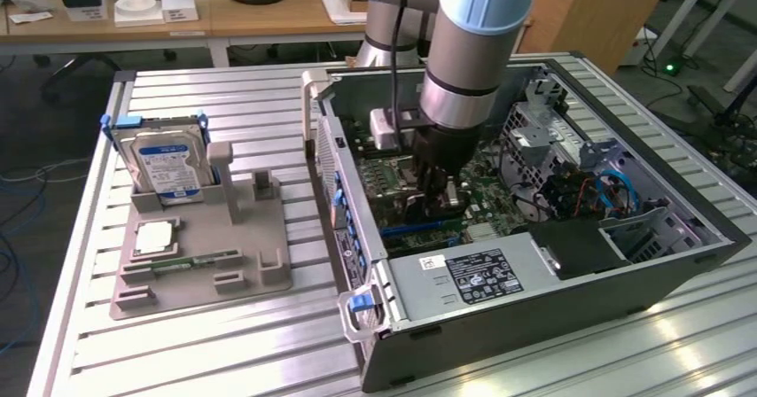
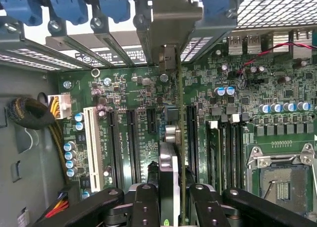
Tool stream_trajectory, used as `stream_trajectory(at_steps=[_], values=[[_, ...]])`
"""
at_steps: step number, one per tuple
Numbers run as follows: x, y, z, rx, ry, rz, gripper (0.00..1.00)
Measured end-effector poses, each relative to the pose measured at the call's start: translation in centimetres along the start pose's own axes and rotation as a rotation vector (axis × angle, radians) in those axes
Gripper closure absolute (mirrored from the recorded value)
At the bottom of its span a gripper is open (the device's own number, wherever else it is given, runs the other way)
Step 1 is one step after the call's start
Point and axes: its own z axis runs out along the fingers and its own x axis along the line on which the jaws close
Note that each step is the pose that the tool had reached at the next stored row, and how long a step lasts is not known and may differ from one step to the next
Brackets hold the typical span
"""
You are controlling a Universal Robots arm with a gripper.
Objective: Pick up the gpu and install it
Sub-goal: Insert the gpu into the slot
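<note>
The gpu (image 2: 174, 153) is seen edge-on in the wrist view, a thin dark card running between the two black fingers (image 2: 146, 207). Its silvery bracket (image 2: 168, 19) reaches up to the case's rear slot openings. My gripper (image 2: 173, 209) is shut on the card, which stands upright over the motherboard's (image 2: 124, 88) long black expansion slots. In the exterior view, my gripper (image 1: 435, 189) reaches down inside the open computer case (image 1: 533, 282), with the dark gpu (image 1: 417, 206) below it just above the board. Whether the card's edge sits in a slot is hidden.
On the exterior view's left, a grey fixture (image 1: 201, 277) holds a hard drive (image 1: 166, 167) with a blue-white label and a green memory stick (image 1: 190, 261). Inside the case are the power supply (image 1: 473, 277), blue slot latches (image 2: 114, 4), a CPU socket (image 2: 282, 180) and cable bundles (image 2: 29, 113).
</note>
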Motion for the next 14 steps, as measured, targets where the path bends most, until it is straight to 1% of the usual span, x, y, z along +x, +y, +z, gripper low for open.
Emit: stream_trajectory(at_steps=[8, 14], values=[[0.00, 0.03, 0.53, -0.0001, 0.0001, 0.000, 0.72], [0.00, 0.03, 0.57, 0.0000, 0.0000, 0.000, 0.72]])
